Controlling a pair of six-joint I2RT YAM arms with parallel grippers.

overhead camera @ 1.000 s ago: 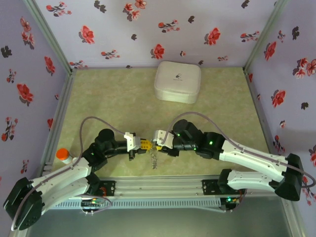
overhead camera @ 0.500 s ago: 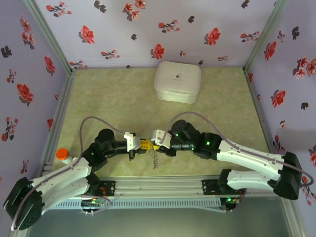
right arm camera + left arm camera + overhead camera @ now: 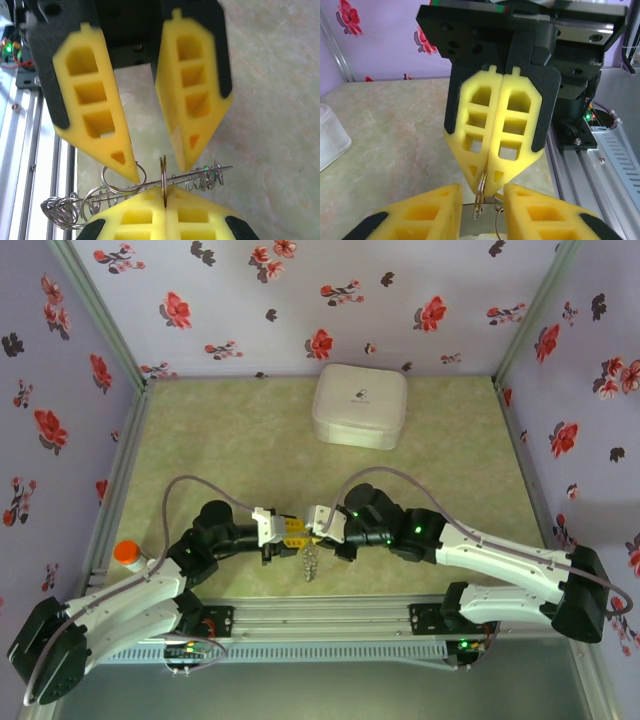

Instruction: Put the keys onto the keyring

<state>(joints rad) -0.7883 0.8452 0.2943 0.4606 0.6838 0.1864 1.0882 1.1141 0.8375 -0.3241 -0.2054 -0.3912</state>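
Currently the right hand point(image 3: 165, 196) is pressed together, pinching the thin metal keyring point(image 3: 163, 172) edge-on above the desk point(image 3: 230, 440), near its front rail. Left hand point(image 3: 160, 169) is spread, 1 finger either side of the ring. Keys cannot be made out among the tangled wire loops point(image 3: 65, 209). White box point(image 3: 360, 405) is closed, contents hidden.

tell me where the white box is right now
In the top view the white box sits at the far middle of the table, slightly right of centre, just in front of the flowered back wall.
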